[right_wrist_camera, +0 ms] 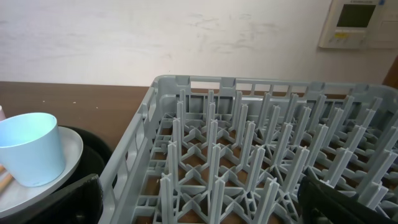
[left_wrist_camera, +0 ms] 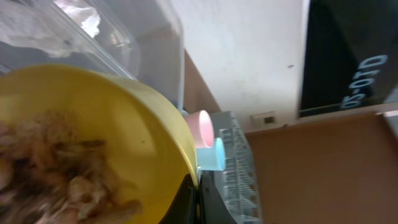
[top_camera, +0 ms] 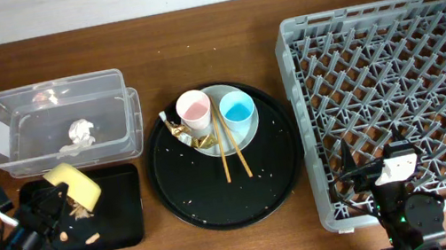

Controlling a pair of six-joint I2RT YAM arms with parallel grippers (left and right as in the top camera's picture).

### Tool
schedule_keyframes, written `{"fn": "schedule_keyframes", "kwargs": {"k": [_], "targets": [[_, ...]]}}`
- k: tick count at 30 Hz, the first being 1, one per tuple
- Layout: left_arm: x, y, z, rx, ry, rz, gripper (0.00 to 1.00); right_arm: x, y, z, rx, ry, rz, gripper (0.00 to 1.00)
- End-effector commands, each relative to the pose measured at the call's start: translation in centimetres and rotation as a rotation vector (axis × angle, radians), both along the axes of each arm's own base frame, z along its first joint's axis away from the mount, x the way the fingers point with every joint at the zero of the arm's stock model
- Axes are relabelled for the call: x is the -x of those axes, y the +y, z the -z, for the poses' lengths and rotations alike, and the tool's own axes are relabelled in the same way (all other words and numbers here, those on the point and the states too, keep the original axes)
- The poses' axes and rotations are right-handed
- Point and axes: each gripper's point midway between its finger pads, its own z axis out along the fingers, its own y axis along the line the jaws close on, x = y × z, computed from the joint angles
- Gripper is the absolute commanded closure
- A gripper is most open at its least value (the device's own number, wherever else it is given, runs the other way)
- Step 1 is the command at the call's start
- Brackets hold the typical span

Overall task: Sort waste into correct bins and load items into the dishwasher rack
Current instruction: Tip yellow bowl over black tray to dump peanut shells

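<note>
**Two arms, one load: yellow bowl tipped over the flat black tray**

Your left gripper (top_camera: 58,196) is clamped on the rim of the yellow bowl (top_camera: 78,185). It holds the bowl tilted above the far-left part of the flat black tray (top_camera: 122,214). From the left wrist you see beige food scraps (left_wrist_camera: 56,171) clinging inside the bowl. A few more scraps lie on the flat black tray below it.

Your right gripper (top_camera: 374,159) hangs with its jaws spread wide and nothing between them. It sits over the near-left corner of the grey dishwasher rack (top_camera: 391,53). No cup, plate or bowl shows among the rack's pegs.

The clear plastic tub (top_camera: 55,84) sits just beyond the flat black tray, with the crumpled white tissue (top_camera: 80,131) inside on its floor.

The round black tray (top_camera: 218,205) lies between the tub and the rack. On it:
- The pale grey-blue plate (top_camera: 249,136) sits toward the far side.
- The pink cup (top_camera: 194,109) and the light blue cup (top_camera: 238,109) stand upright on the plate, side by side, pink to the left.
- The wooden chopsticks (top_camera: 228,149) lie between the cups, with their near ends running off the plate onto the tray.
- The brown-gold wrapper (top_camera: 179,133) sits at the plate's left edge, against the pink cup.
- The rest of the tray is bare.
</note>
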Motion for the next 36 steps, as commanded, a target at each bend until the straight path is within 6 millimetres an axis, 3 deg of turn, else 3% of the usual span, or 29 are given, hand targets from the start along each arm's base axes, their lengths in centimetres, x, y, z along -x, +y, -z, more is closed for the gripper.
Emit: {"fn": "schedule_keyframes", "kwargs": {"k": [1,5,17,20,27,30,36], "targets": [[-0.2,-0.1,-1.7,0.103,-0.109,0.008,1.0,0.0,0.0,0.3,0.0,0.005,0.005,0.02],[-0.1,-0.3,-2.7,0.158,-0.143,0.01,1.0,0.0,0.0,0.3,0.0,0.005,0.005,0.01],[0.3,-0.2,-2.7,0.249,-0.084,-0.019,1.0,0.0,0.0,0.3,0.0,0.005,0.005,0.02],[0.2,0.9,-2.7,0.2,-0.116,-0.035,1.0,0.0,0.0,0.3,0.0,0.006,0.005,0.02],[0.8,0.6,-2.7,0.308,-0.049,-0.062,1.0,0.0,0.0,0.3,0.0,0.006,0.005,0.02],[0.6,1.1,-2.6,0.227,-0.099,-0.058,1.0,0.0,0.0,0.3,0.0,0.005,0.005,0.02],[0.8,0.7,-2.3,0.263,-0.052,-0.062,1.0,0.0,0.0,0.3,0.0,0.005,0.005,0.02]]}}
